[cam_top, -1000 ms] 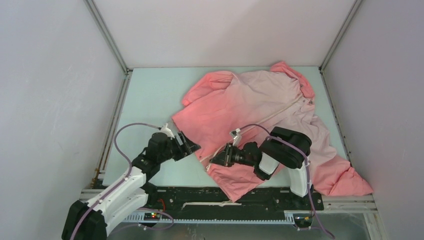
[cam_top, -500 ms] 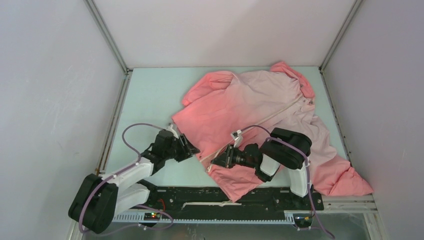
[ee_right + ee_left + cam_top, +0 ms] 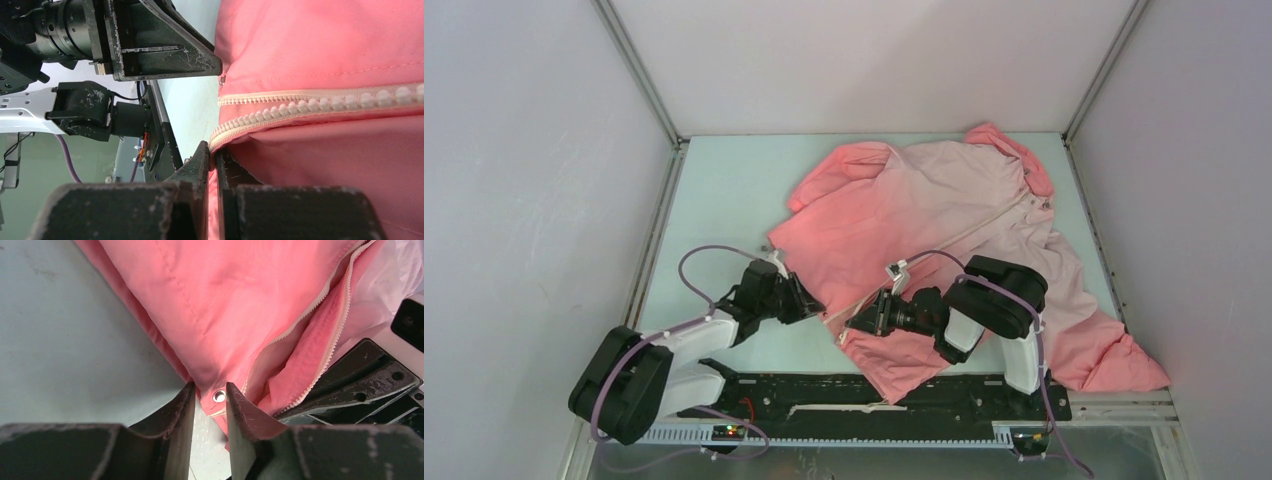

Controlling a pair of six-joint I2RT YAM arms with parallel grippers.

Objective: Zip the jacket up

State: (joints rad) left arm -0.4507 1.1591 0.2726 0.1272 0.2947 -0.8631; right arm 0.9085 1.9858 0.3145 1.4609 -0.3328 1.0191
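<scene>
The jacket (image 3: 924, 210) lies spread over the table, coral pink at the near left and pale pink at the far right, with its light zipper (image 3: 989, 222) partly open. My right gripper (image 3: 852, 325) is shut on the jacket's hem edge beside the zipper teeth (image 3: 310, 105), as the right wrist view (image 3: 214, 152) shows. My left gripper (image 3: 814, 303) is closing. In the left wrist view (image 3: 210, 390) the other hem corner, with a metal eyelet (image 3: 218, 396), sits between its fingertips (image 3: 187, 395). The open zipper halves (image 3: 335, 335) part just beyond.
The pale green table (image 3: 724, 190) is boxed in by white walls on three sides. A black base rail (image 3: 874, 395) runs along the near edge. The right sleeve (image 3: 1124, 360) bunches at the near right corner. The two grippers are close together.
My left arm has dropped low and its gripper has come down to the hem corner. The right gripper has stayed clamped in place.
</scene>
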